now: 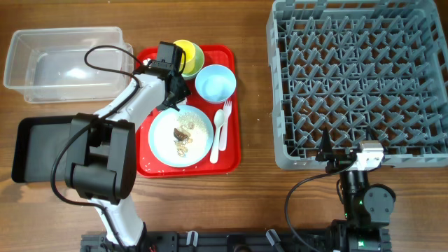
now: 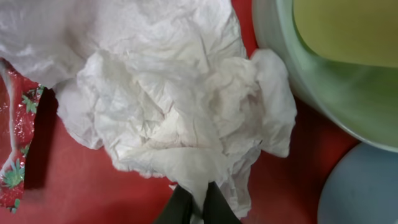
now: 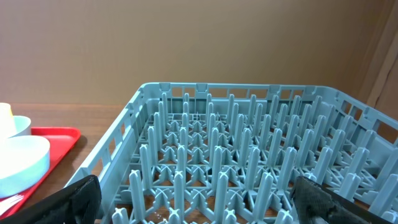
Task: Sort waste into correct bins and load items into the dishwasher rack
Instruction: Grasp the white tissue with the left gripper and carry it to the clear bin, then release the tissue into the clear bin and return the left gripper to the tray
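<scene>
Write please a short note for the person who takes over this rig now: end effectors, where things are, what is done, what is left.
The left end effector is shut on the napkin, on the red tray.
The right end effector is open, holding nothing, at the near side of the rack.
Also on the red tray: wrapper, plate with scraps, bowl, cup inside the green bowl, cutlery.
The tub and the rack are empty; the black tray is partly hidden by the arm.
Done: nothing binned or loaded.
Left: all waste to bins, all dishes to the rack.
</scene>
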### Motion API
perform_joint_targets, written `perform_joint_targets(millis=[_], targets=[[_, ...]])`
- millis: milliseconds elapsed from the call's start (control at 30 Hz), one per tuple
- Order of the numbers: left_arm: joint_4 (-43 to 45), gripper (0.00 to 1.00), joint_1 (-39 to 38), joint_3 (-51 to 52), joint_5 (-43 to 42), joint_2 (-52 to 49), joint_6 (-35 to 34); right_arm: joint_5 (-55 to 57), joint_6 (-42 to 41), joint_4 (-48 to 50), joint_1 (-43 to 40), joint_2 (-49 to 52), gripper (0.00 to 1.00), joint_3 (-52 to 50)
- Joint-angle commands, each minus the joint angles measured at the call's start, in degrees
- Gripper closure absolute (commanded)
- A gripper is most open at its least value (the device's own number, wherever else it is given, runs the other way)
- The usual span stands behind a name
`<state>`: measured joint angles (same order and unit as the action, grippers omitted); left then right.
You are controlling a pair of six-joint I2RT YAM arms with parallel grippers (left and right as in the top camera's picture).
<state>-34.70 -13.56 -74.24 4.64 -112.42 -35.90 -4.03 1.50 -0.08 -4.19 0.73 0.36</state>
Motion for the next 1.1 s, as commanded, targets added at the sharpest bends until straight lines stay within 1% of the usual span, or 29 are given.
perform_joint_targets(millis=[0,200,300,400,467,533,600,667,700,933,1000,1067], targets=[[-1.0,0.96,-0.2,-0.7,-0.1,0.3,-0.2,0.5,-0.2,0.1,-0.2,-0.3,0.00,0.0],[-5.7,0.96,-0.2,-0.7,-5.3,8.8,-0.5,0.5,-0.2,0.1,-0.2,-0.3,0.00,0.0],[-9.0,0.96,-0.2,-0.7,-5.3,14.0,-0.7,0.5,-0.2,0.1,-0.2,-0.3,0.00,0.0],[-10.5,0.96,-0.2,-0.7,-5.2,19.1,-0.7,0.5,-0.2,0.1,-0.2,-0.3,0.00,0.0],[-9.9,0.96,0.3,-0.7,-2.5,22.8,-0.6,0.5,-0.2,0.1,-0.2,-0.3,0.00,0.0],[-8.3,0.96,1.3,-0.7,3.8,25.1,-1.0,0.5,-0.2,0.1,-0.2,-0.3,0.00,0.0],[-6.3,0.96,3.3,-0.7,11.0,26.0,-4.2,0.5,-0.2,0.1,-0.2,-0.3,0.00,0.0],[-4.0,0.96,5.7,-0.7,15.1,25.6,-6.6,0.5,-0.2,0.1,-0.2,-0.3,0.00,0.0],[-2.0,0.96,7.2,-0.7,16.4,25.2,-6.6,0.5,-0.2,0.1,-0.2,-0.3,0.00,0.0],[10.8,0.96,18.2,-0.7,17.1,20.2,-6.6,0.5,-0.2,0.1,-0.2,-0.3,0.00,0.0],[15.5,0.91,20.5,-0.7,17.1,17.6,-6.6,0.5,-0.2,0.1,-0.2,-0.3,0.00,0.0],[19.4,0.79,22.1,-0.7,17.1,15.4,-6.6,0.5,-0.2,0.1,-0.2,-0.3,0.00,0.0]])
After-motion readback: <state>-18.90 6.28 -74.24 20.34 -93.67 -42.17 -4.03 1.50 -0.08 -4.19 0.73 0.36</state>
